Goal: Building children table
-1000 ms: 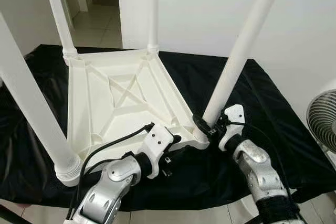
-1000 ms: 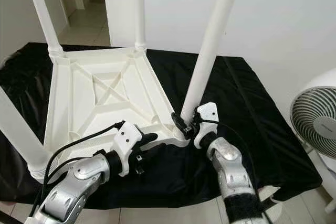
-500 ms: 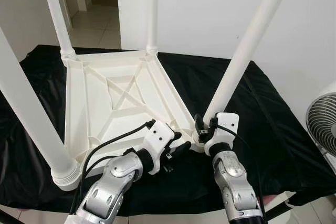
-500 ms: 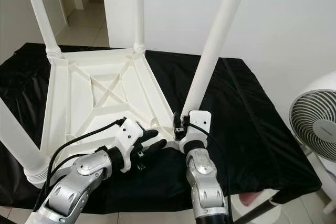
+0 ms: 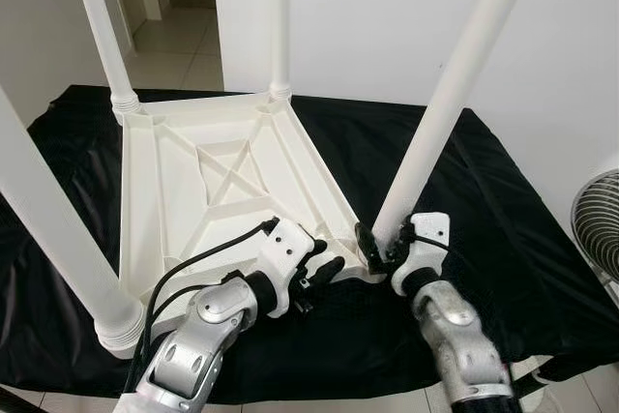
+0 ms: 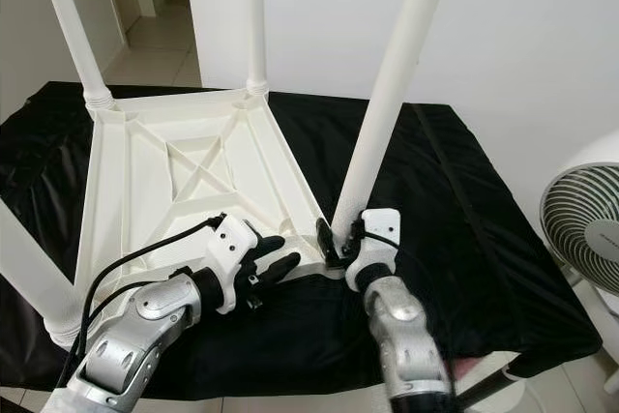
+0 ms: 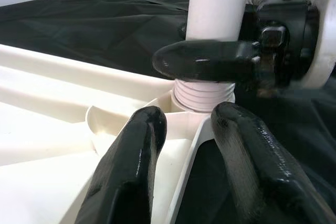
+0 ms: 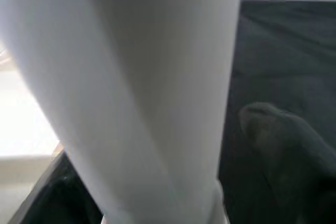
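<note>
Here the white table [image 5: 208,176] lies upside down on a black cloth [image 5: 464,191], legs up. At its near edge the left gripper [image 5: 321,270] rests with fingers spread, holding nothing. Just past the near right corner, the right gripper [image 5: 372,245] is open around the base of that corner's leg [image 5: 440,113].

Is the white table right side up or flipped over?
Flipped over. The white table lies top down on the black cloth, its ribbed underside facing up and its legs pointing upward; the right hand is open around the near leg.

A white ribbed plastic table [image 5: 208,186] with white tube legs [image 5: 447,113] lies on glossy black cloth [image 5: 503,239]; grey fan [image 6: 592,239] at right edge.
</note>
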